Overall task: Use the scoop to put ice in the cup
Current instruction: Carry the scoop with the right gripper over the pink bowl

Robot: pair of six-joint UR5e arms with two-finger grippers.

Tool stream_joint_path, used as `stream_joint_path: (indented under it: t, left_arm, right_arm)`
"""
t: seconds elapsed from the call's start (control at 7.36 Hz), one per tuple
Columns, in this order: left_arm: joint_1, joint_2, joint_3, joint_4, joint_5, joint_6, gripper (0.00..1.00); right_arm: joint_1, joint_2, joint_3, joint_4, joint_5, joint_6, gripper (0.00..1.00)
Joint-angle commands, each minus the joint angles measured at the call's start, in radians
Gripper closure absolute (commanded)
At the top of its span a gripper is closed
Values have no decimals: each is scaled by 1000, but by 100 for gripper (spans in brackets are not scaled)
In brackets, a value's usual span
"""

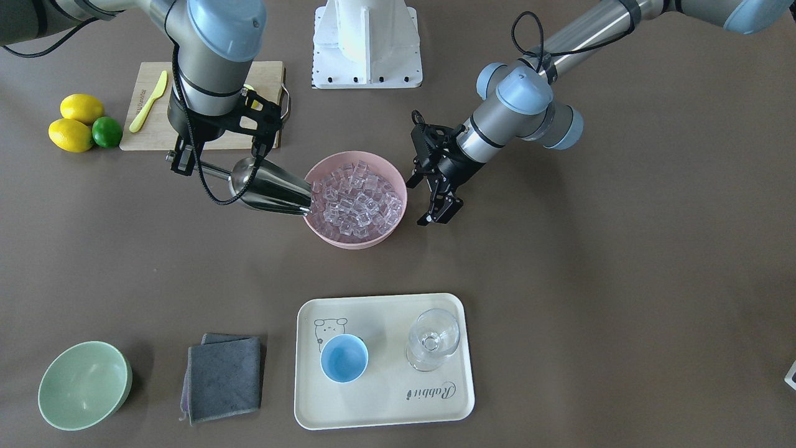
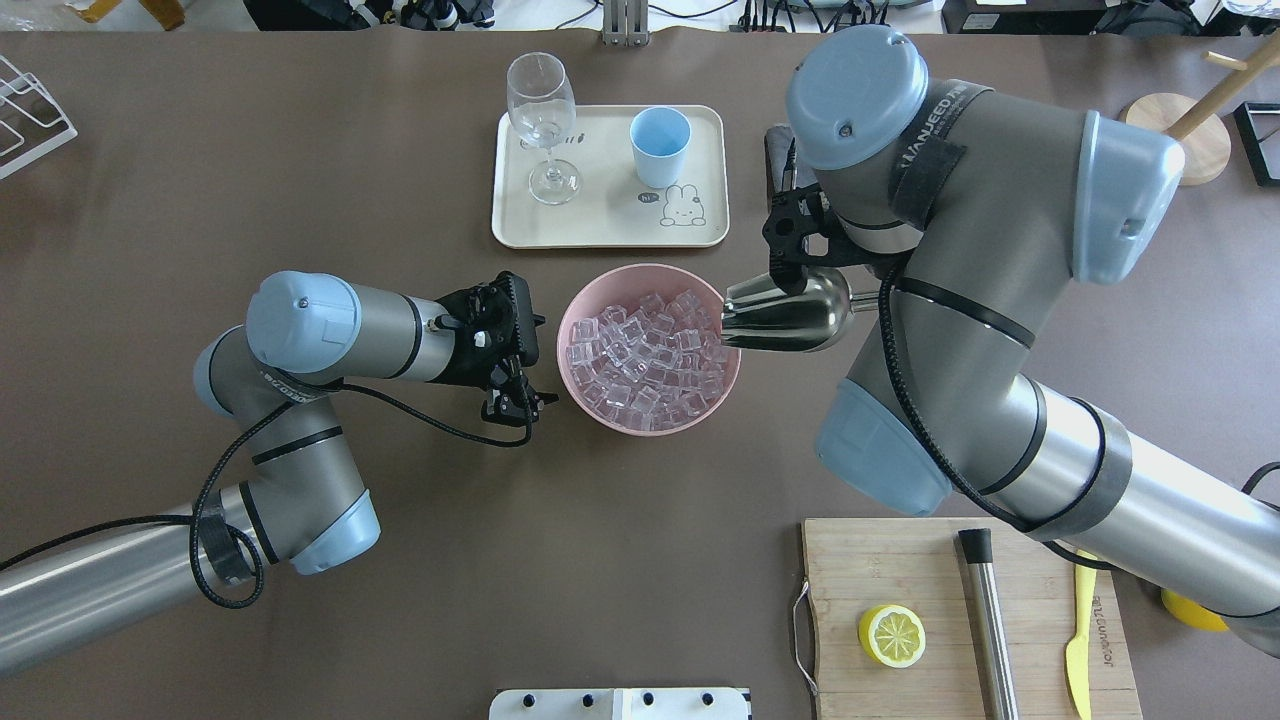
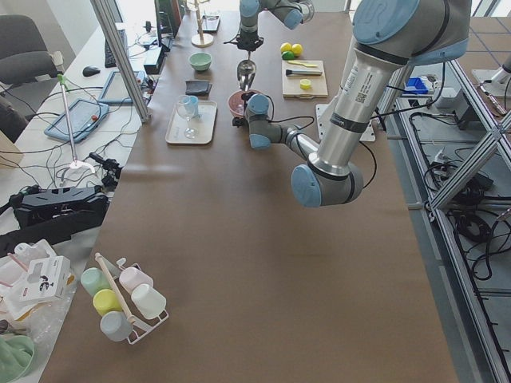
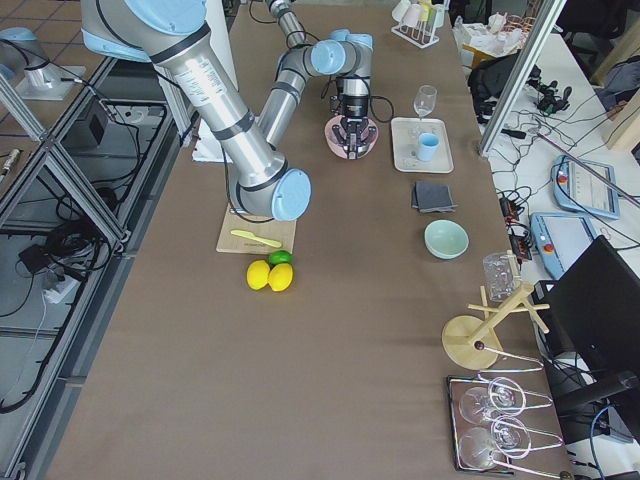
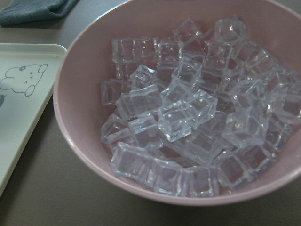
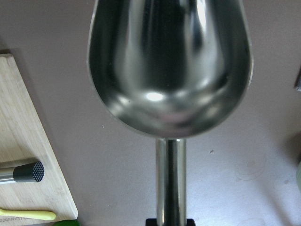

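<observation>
The ice [image 1: 356, 199] fills a pink bowl [image 1: 398, 180] at the table's middle; it also shows in the overhead view [image 2: 650, 360] and the left wrist view [image 5: 188, 117]. My right gripper [image 1: 180, 160] is shut on the rod handle of the steel scoop [image 1: 267, 186]. The scoop's mouth is at the bowl's rim [image 2: 575, 320], and its trough [image 6: 169, 70] is empty. My left gripper [image 1: 435, 211] is open and empty, just beside the bowl's other side. The light-blue cup [image 1: 344, 358] stands empty on a cream tray [image 1: 385, 398].
A clear stemmed glass [image 1: 433, 339] stands on the tray beside the cup. A grey cloth [image 1: 224, 376] and a pale green bowl [image 1: 84, 386] lie near the tray. A cutting board [image 2: 900, 560] holds a half lemon [image 2: 891, 635], a steel cylinder [image 2: 985, 610] and a yellow knife [image 2: 1078, 640].
</observation>
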Motion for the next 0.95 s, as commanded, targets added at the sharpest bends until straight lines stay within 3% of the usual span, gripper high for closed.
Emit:
stream_joint_path:
  t: [0.0,0.27,0.68,0.82]
  left_arm:
    - [0,2,0,-8,0,-4,2]
    - [0,2,2,-19,0,-4,2]
    - [0,8,2,-27,0,-4,2]
    - [0,9,2,-36,0,-4,2]
  right_arm:
    - [-16,65,-43,-101,-7,0,100]
    - [-36,128,-93,-158,-23,0,100]
    - [-57,138,-129,-158,-52,2,100]
    - [-63,180,-183,-158,-57,2,100]
